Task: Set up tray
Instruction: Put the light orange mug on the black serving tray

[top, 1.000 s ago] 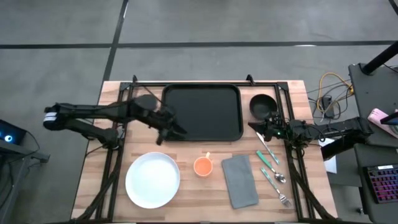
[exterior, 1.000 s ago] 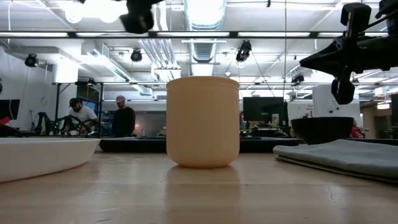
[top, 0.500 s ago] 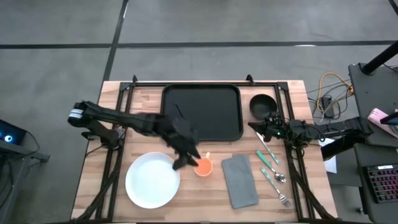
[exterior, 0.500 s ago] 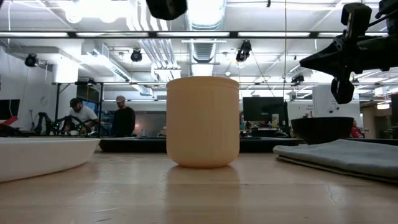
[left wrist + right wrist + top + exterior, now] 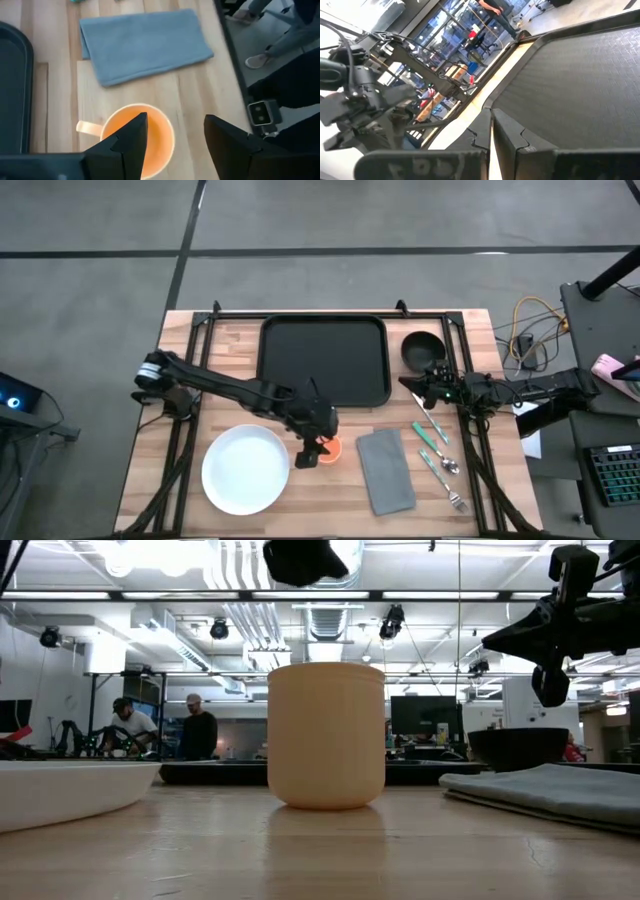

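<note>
Big flat black tray [image 5: 324,361], nothing in it. Left hand [image 5: 318,448] spread over orange cup [image 5: 330,450], seemingly empty. Right hand [image 5: 421,387] pressed together.

The left arm stretches far across, its gripper [image 5: 314,448] pointing down with fingers [image 5: 131,137] spread apart. The right gripper [image 5: 418,385] waits, fingers pressed together.

Through the left wrist camera I observe the left gripper [image 5: 174,136] above the orange cup [image 5: 159,138] with fingers [image 5: 129,136] parted, one over the cup's interior, a grey folded napkin [image 5: 145,44] beyond on the wooden table [image 5: 200,100], and the tray [image 5: 14,90] at the frame's edge.
</note>
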`<state>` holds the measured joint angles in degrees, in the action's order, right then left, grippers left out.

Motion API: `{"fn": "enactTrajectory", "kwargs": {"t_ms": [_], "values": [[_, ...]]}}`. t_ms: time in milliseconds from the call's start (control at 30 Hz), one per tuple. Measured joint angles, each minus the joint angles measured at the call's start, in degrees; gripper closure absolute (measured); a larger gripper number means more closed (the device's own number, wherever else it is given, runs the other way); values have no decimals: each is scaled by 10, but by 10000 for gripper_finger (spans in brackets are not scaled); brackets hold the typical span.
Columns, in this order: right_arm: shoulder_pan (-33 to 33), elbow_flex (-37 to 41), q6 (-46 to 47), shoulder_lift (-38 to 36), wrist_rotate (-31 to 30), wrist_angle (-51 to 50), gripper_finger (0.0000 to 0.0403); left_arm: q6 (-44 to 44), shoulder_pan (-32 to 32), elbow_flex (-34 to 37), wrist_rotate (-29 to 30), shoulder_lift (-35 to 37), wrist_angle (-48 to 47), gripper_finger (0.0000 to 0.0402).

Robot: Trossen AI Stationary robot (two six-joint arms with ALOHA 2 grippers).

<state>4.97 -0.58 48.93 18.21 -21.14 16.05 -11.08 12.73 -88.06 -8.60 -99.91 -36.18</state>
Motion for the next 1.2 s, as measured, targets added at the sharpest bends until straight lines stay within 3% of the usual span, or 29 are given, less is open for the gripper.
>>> {"fn": "enactTrajectory", "kwargs": {"t_ms": [267, 367, 500, 633, 833, 1000, 1200], "values": [[0, 0, 0, -1, 2, -11, 394, 1, -12, 6, 0, -16, 1, 124], [0, 0, 1, 0, 2, -17, 394, 1, -16, 19, 3, -24, -5, 106], [0, 0, 1, 0, 2, -26, 394, 1, -17, 49, 14, -26, -3, 103], [0, 0, 1, 0, 2, -26, 394, -7, -23, 78, 63, -25, 0, 103], [0, 0, 1, 0, 2, -26, 394, -10, -32, 122, 66, -28, 45, 103], [0, 0, -1, 0, 2, -26, 394, -74, -40, 168, 64, -30, 114, 103], [0, 0, -1, 0, 1, -26, 394, -82, -39, 177, 65, -30, 129, 103]]}}
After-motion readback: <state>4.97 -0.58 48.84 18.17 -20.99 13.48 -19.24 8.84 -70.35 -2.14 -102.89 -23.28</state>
